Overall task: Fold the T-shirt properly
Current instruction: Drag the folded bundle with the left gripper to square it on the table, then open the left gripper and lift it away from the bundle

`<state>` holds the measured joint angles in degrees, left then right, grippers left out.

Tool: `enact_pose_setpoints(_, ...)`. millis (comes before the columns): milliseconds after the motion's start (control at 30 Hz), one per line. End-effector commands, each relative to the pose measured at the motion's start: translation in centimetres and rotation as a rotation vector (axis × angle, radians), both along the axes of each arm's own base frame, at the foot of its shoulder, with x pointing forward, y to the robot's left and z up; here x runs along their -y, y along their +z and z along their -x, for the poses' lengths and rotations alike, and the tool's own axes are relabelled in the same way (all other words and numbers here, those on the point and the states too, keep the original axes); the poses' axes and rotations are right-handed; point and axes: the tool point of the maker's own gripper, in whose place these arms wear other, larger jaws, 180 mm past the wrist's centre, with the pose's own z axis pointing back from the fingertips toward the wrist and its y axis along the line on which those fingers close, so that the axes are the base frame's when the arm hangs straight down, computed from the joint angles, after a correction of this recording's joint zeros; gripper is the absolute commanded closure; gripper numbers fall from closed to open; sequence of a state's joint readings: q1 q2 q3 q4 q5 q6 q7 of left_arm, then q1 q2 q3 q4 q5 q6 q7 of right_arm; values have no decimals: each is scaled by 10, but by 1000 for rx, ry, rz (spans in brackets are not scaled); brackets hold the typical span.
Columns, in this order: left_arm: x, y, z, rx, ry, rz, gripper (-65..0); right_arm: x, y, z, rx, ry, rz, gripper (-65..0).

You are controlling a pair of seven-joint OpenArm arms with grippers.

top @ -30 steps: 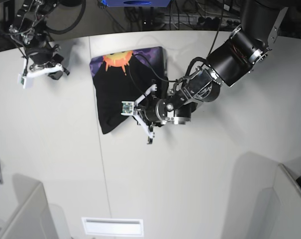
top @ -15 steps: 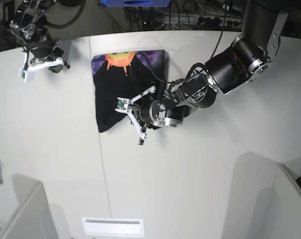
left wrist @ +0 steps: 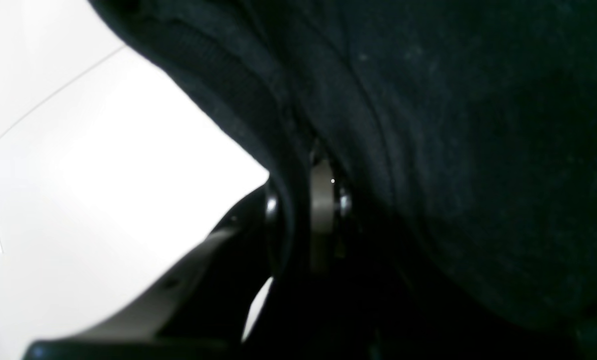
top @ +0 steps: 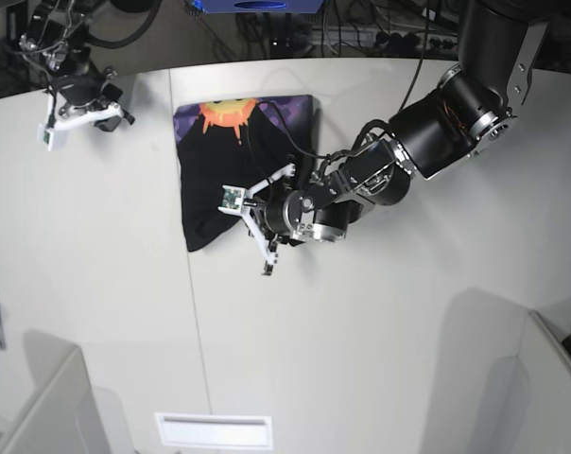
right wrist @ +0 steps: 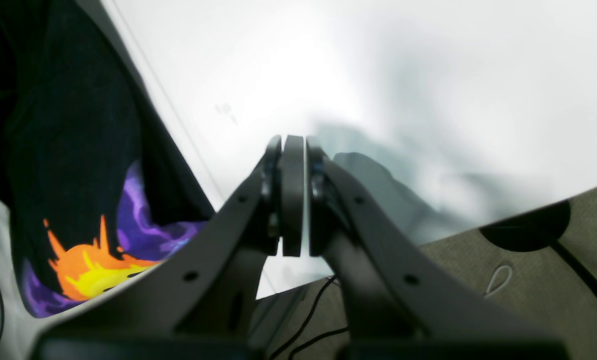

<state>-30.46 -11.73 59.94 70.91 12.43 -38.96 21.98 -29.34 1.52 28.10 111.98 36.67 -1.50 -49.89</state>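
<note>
Left gripper [top: 240, 210] still clamped on T-shirt [top: 215, 170], unmoved; closed, empty right gripper [top: 77, 115] slightly farther back.

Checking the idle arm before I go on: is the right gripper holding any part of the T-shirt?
No. The right gripper is shut on nothing above bare table, apart from the T-shirt.
</note>
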Motion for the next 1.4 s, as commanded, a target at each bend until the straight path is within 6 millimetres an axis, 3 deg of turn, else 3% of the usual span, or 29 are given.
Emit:
enact_pose_setpoints(0,-8,0,-7,22,-3,-51,0,2,7,-5,33,4,12,0)
enact_pose_setpoints(100,-8,0,-7,22,-3,-51,-219,2,6,-5,31,4,12,0)
enact_pose_setpoints(267,-6,8,-15,39,-1,-42,-490,2,6,-4,30,4,12,0)
enact_pose_setpoints(333,-5,14,-21,52,-1,-38,-553,2,6,-4,30,4,12,0)
enact_pose_setpoints(433,3,25,-31,79,-7,-25,-591,2,6,-4,30,4,12,0)
enact_pose_setpoints(567,9,44,-42,121,-10,2,-587,1,6,-4,27,6,11,0)
enact_pose_setpoints(800,6,122,-89,241,133,195,-587,1,6,-5,30,6,11,0)
enact_pose_setpoints(900,4,154,-96,293,167,279,-587,1,6,-5,31,8,10,0)
enact_pose_setpoints(1067,-31,198,-91,367,327,428,-569,2,10,-7,40,15,20,0)
enact_pose_setpoints(1133,-45,203,-85,383,379,447,-495,7,14,-10,47,30,42,0)
enact_pose_setpoints(1167,-51,206,-80,390,399,464,-428,7,17,-12,56,49,53,0)
enact_pose_setpoints(1300,-91,207,-59,415,493,478,-23,-3,29,-20,129,215,109,0)
enact_pose_setpoints(1367,-107,203,-49,417,535,475,0,-4,33,-21,172,247,127,0)
